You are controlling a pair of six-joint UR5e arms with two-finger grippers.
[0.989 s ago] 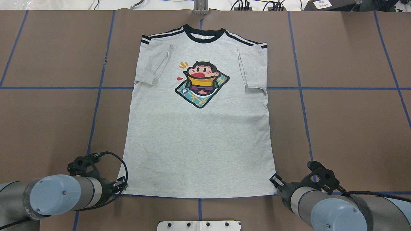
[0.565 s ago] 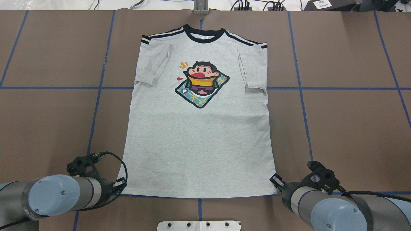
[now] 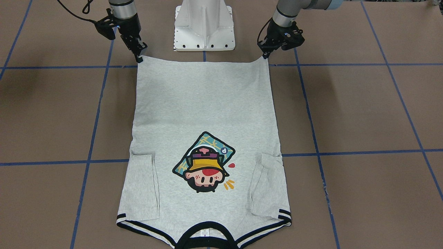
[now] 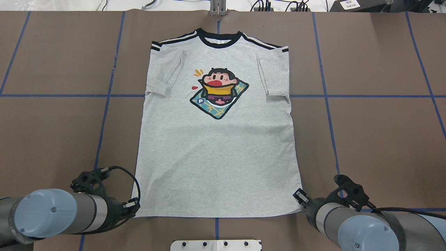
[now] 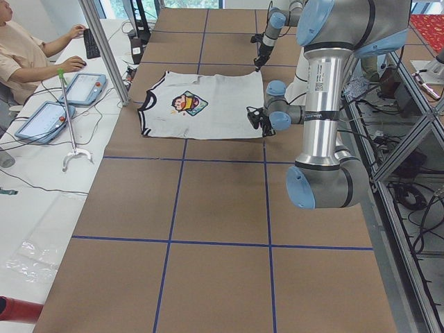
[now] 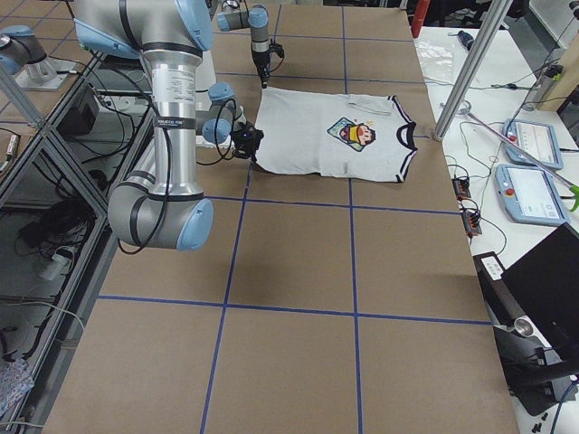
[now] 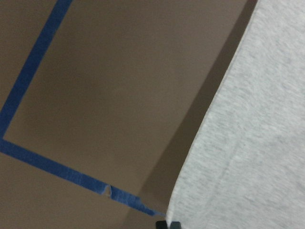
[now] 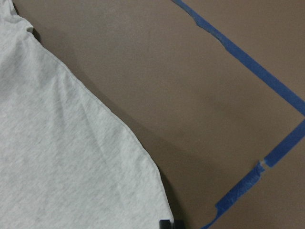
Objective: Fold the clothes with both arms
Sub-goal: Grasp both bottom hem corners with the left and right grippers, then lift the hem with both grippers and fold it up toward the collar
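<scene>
Grey T-shirt (image 4: 216,146) is lying face up and flat in the middle of the surface (image 4: 383,146), with the neckband (image 3: 204,226) toward the far edge and the hem (image 4: 216,212) at the near edge by the robot.

Compared with a second ago, the left arm (image 4: 66,214) is sitting a bit nearer the robot. The hem corner in its pincer has come along, so the near-left corner is now held up off the table. The whole shirt is looking a touch more stretched out and pulled toward the robot. The right arm (image 4: 348,223) is sitting pretty much where it was.

Left pincer (image 3: 265,55) is clenched on the near-left hem corner, and right pincer (image 3: 139,57) is clenched on the near-right one. In the front view both corners are peaking up a little, with the hem dipping between them. The wrist cams are just showing the shirt edge running into the fingertips.

Both sleeves (image 4: 163,73) are lying folded in over the chest, either side of the cartoon print (image 4: 218,92).

The surface is wearing brown paper with a blue tape grid. A white pedestal (image 3: 204,27) is standing between the arms. Past the far edge, a person (image 5: 24,52) is sitting at a white desk with two teach pendants (image 5: 87,87).
</scene>
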